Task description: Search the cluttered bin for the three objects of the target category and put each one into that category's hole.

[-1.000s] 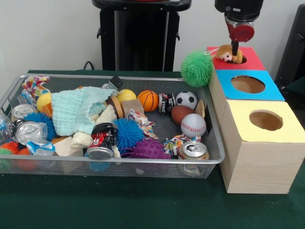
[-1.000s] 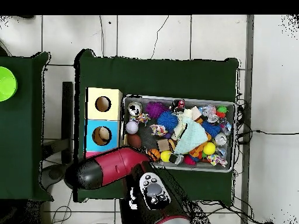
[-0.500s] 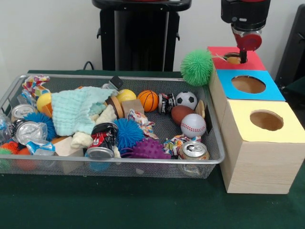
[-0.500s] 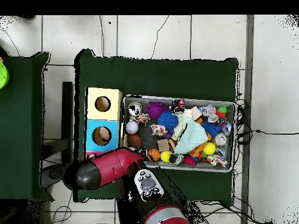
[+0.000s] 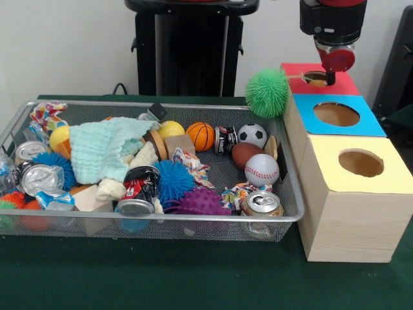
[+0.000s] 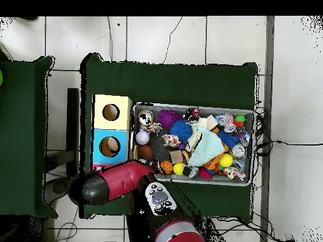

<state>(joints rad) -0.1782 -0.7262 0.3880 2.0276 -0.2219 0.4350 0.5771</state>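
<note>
The hand (image 5: 330, 79) hangs over the red-topped box (image 5: 342, 81) at the far end of the row of three boxes, its tip right at the rim of that box's round hole (image 5: 315, 78). From where I stand I cannot tell whether its tip is spread or pressed together. Inside the hole a small patch of tan shows, just beside and below the hand; it is too little to name or to say which way it points.

Next in the row sits the blue-topped box (image 5: 334, 115) and then the yellow-topped box (image 5: 358, 163), each with an open round hole. A green spiky ball (image 5: 266, 92) rests at the corner where the wire bin (image 5: 292, 187) meets the boxes, well clear of the hand.

The bin lies lengthwise across the green table (image 5: 193, 278) and is crowded. Along its box-side end are a soccer ball (image 5: 252, 135), a small brown football (image 5: 245, 155) with its long axis running roughly across the bin, a baseball (image 5: 262, 170) and a drink can (image 5: 262, 203) standing upright. Toward the middle sit a mini basketball (image 5: 200, 136), a blue spiky ball (image 5: 173, 180) and a purple spiky ball (image 5: 201, 201). A pale green cloth (image 5: 103, 148) drapes over the heap.

From above, the red arm (image 6: 120, 183) covers most of the red-topped box.
</note>
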